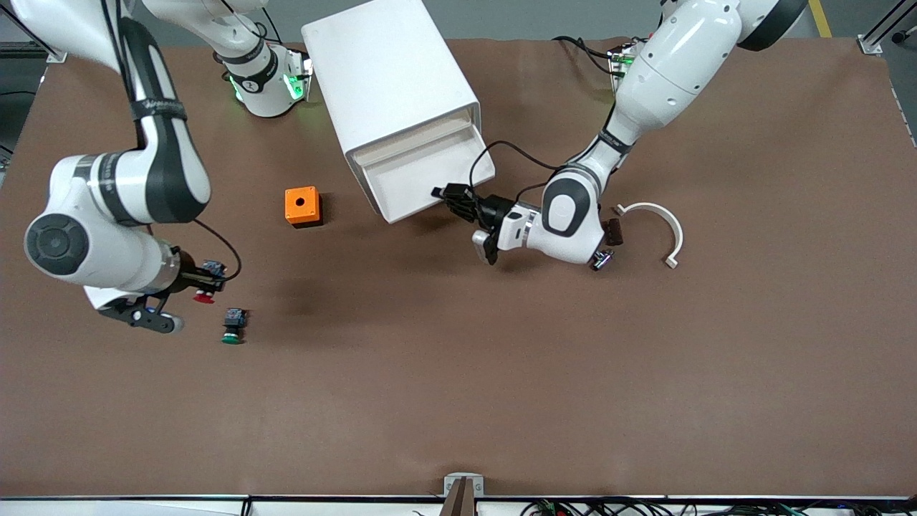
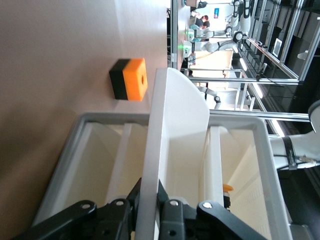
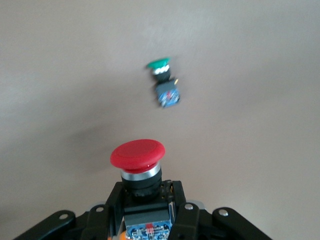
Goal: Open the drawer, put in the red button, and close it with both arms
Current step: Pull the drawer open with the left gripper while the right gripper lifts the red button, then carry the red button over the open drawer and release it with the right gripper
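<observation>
Gripping the red button (image 3: 137, 156) in closed jaws, the right gripper (image 1: 203, 282) hangs over the worktop (image 1: 501, 373) above the green button (image 1: 233, 326), while the left gripper (image 1: 450, 196) clamps the open drawer's front panel (image 2: 172, 150)

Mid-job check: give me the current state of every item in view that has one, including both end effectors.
Drawer: pulled open, a small orange-and-black item visible inside.
Left end effector: shut on the drawer's front panel.
Right end effector: shut on the red button, over the table.
Green button: lying on its side on the table, untouched.
Orange box: upright, hole facing up.
White curved piece: lying flat on the table.
</observation>
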